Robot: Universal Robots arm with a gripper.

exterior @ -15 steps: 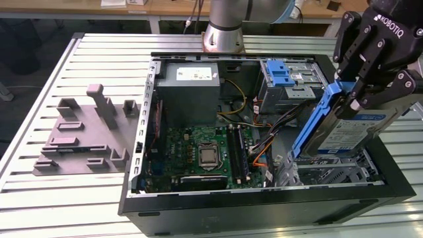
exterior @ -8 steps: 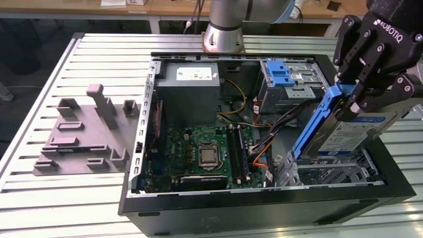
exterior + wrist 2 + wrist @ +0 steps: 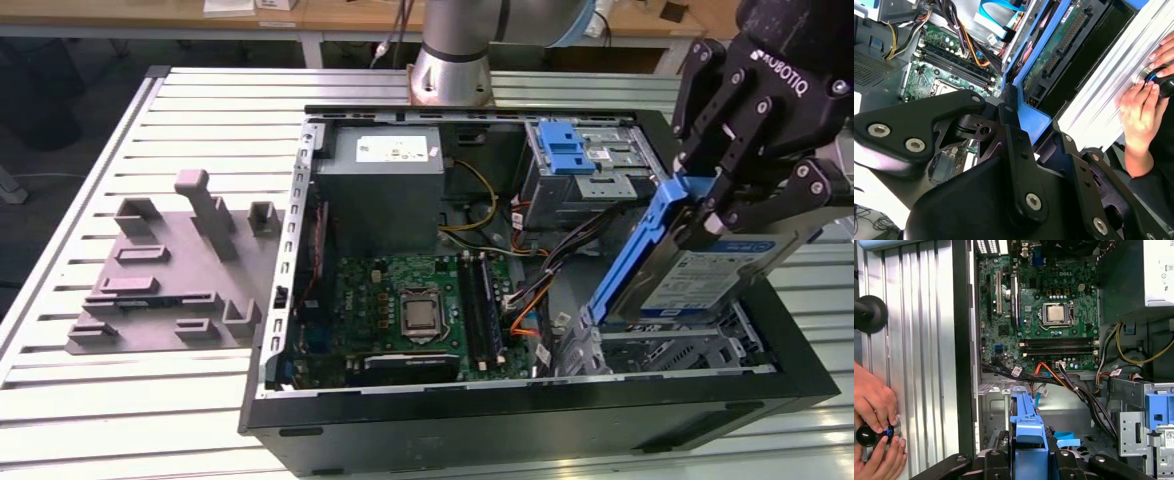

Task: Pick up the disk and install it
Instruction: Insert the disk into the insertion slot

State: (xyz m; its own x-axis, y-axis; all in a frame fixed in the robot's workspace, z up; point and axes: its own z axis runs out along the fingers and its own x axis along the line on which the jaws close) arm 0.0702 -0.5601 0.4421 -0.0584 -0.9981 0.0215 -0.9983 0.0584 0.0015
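The fingers (image 3: 705,222) of the gripper (image 3: 727,215) are clamped on the blue carrier (image 3: 638,250) of the disk (image 3: 714,275). They hold it tilted above the open computer case (image 3: 534,402), over the metal drive bay (image 3: 681,350) at the case's corner on the exterior view's right. The pick-up looks done and the install is in hand. Seating should call for squaring the carrier with the bay.

There is one disk, one case and one grey fixture plate (image 3: 167,270) on the tabletop (image 3: 200,110). Two hands (image 3: 874,400) rest at a knob.
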